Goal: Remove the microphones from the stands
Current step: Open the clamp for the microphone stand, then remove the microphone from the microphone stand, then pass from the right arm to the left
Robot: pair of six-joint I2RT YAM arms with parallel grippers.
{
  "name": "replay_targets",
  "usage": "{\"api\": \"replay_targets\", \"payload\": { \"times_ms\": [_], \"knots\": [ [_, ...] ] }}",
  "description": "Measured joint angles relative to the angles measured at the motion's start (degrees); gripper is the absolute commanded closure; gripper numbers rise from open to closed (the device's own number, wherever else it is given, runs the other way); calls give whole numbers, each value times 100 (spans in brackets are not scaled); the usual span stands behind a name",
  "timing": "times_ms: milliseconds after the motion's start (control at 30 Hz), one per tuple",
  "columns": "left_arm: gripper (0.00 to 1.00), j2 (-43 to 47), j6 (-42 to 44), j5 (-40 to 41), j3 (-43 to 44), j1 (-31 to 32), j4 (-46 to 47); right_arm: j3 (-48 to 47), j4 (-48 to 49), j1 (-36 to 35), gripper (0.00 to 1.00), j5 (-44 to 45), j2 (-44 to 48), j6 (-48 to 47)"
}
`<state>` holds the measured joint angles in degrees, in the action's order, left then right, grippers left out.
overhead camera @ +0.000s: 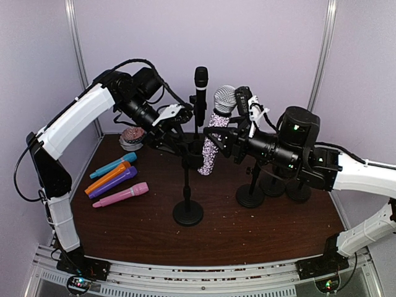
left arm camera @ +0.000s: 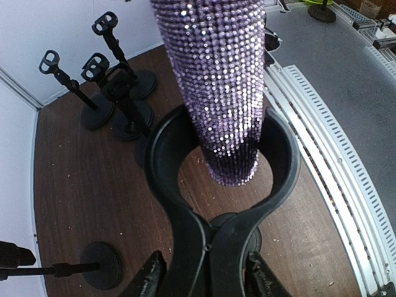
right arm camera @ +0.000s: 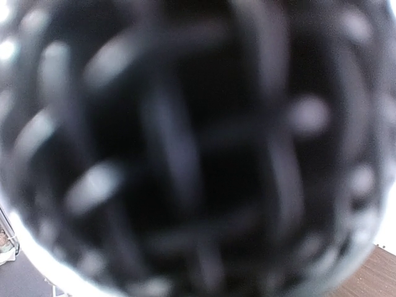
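The sparkly microphone [overhead camera: 212,139] is up in the air and tilted, silver head high, tail slanting down toward the stand [overhead camera: 186,185]. The right gripper [overhead camera: 221,133] is clamped on its body just under the head. The right wrist view is nothing but blurred mesh [right arm camera: 185,148]. From the left wrist, the tail [left arm camera: 230,154] shows framed in the open ring of the clip [left arm camera: 162,154]; whether it touches the rim, I cannot tell. The left gripper [left arm camera: 207,278] pinches the clip's stem, one finger on each side.

It's tight up there: a black microphone [overhead camera: 201,83] stands upright just behind. Four bare stands [overhead camera: 250,195] crowd the right, four coloured microphones [overhead camera: 114,182] lie left. Bare table [overhead camera: 247,229] shows between the stand's base and the near rail [overhead camera: 204,278].
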<state>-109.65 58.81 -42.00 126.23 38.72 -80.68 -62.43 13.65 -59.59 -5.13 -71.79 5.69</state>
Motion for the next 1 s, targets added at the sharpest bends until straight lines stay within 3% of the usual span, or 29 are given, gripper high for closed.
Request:
{"api": "replay_targets", "payload": {
  "times_ms": [133,233,300,333,467,633,833,1000],
  "knots": [
    [75,0,-50,31,13,4,4,2,-245,-2,77,42,160,-61],
    [32,0,-131,85,22,2,11,15,-540,-2,77,179,494,-129],
    [9,0,-199,127,22,2,22,24,-675,-2,77,267,813,-140],
    [3,-4,-247,186,22,9,79,24,-704,-2,77,286,929,-138],
    [2,-4,-542,369,22,11,439,24,-680,-2,77,345,1320,-79],
    [2,114,-1080,476,15,11,754,24,-540,-22,78,299,1147,153],
    [3,896,-1775,273,-247,11,894,-173,-188,-247,79,254,348,385],
    [11,1784,-2234,-199,-909,11,1019,-809,214,-509,80,254,-612,459]
  ]
}}
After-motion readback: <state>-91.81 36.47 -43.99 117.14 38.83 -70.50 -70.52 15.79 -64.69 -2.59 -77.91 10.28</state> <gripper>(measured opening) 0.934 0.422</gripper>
